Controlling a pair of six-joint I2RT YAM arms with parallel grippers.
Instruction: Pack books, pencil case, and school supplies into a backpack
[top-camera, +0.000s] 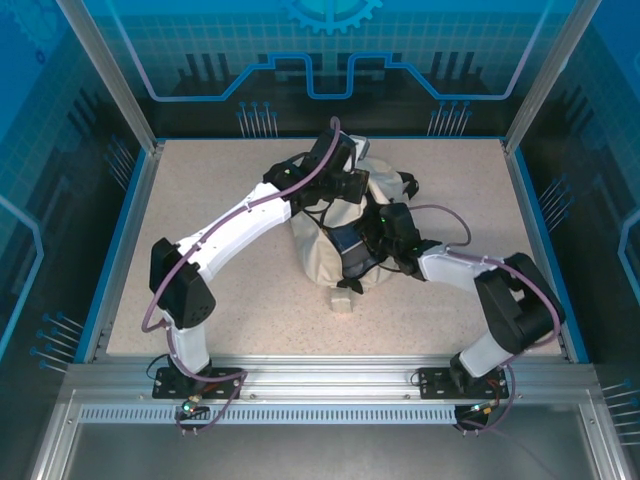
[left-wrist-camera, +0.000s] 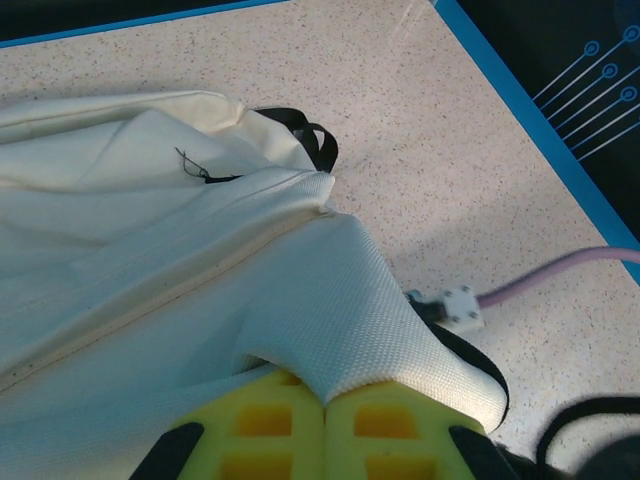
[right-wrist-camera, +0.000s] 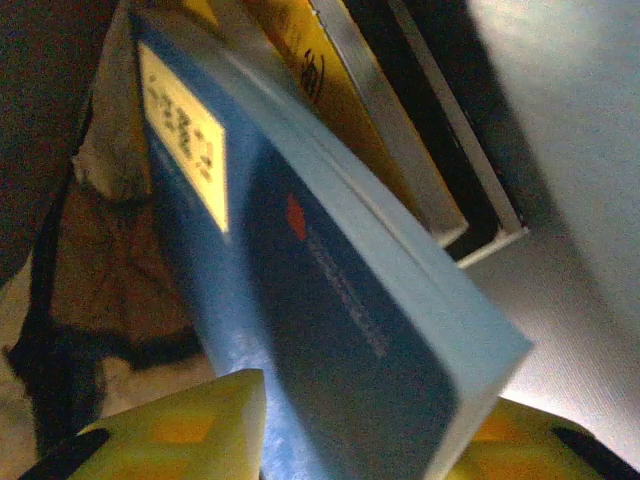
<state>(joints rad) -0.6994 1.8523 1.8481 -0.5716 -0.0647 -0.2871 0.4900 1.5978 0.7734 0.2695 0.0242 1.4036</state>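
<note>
The left fingers (left-wrist-camera: 260, 430) pinch the backpack (left-wrist-camera: 150, 250) cloth tight to hold its mouth open; the blue book (right-wrist-camera: 330, 330) stands inside, beside a yellow book (right-wrist-camera: 320, 90), between the right fingers (right-wrist-camera: 170, 435); whether they squeeze it, I cannot tell.

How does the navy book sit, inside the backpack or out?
Partly inside: the navy book stands between the right jaws, backpack fabric around it.
</note>
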